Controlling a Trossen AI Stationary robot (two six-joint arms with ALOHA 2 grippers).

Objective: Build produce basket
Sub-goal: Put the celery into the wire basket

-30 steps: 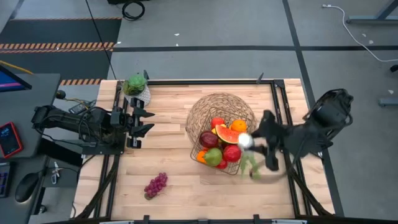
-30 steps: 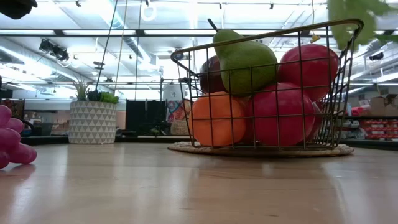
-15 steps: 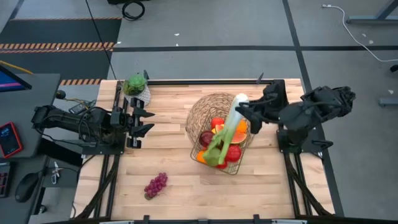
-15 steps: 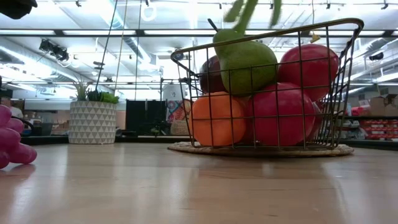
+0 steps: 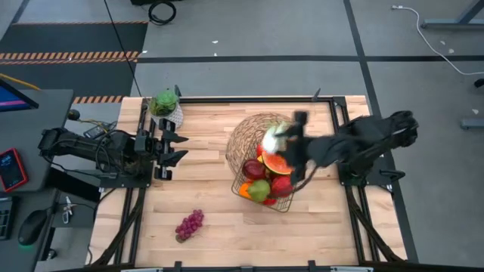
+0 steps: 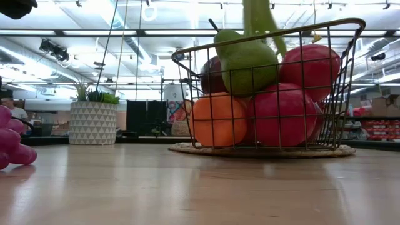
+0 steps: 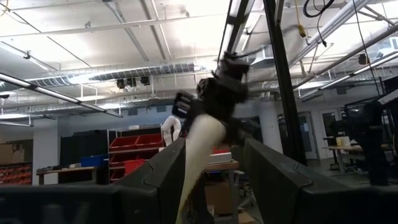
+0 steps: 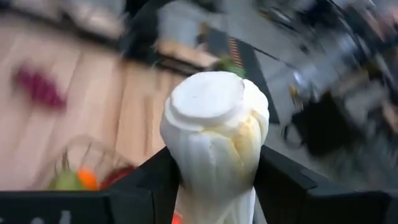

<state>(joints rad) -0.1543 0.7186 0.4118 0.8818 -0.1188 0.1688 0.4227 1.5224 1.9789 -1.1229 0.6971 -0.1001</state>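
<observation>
The surface (image 5: pixel 212 189) carries the wire basket (image 5: pixel 249 143) toward its right half, already piled with a green pear (image 6: pixel 247 62), red apples (image 6: pixel 284 115), an orange (image 6: pixel 219 122) and a watermelon slice (image 5: pixel 277 163). What has changed is the right arm: a second ago it was out past the basket's near right side with the celery stalk (image 8: pixel 214 137) held up in the air above the basket's right side; half a second ago it had swung to the far right edge with the stalk slanting across the fruit; now the right hand (image 5: pixel 291 145) sits directly over the basket, clamped on the stalk's pale root end, with the green leafy end hanging down among the fruit just behind the pear. That suggests the celery is close to being set in, needing only a lowering and a release. The left arm has not moved, parked at the left edge with the left hand (image 5: pixel 172 147) about half open and empty. The purple grapes (image 5: pixel 189 224) remain near the front left corner, well apart from the basket, so at least one piece is probably left to collect. The potted plant (image 5: pixel 165 106) stands at the far left corner.
</observation>
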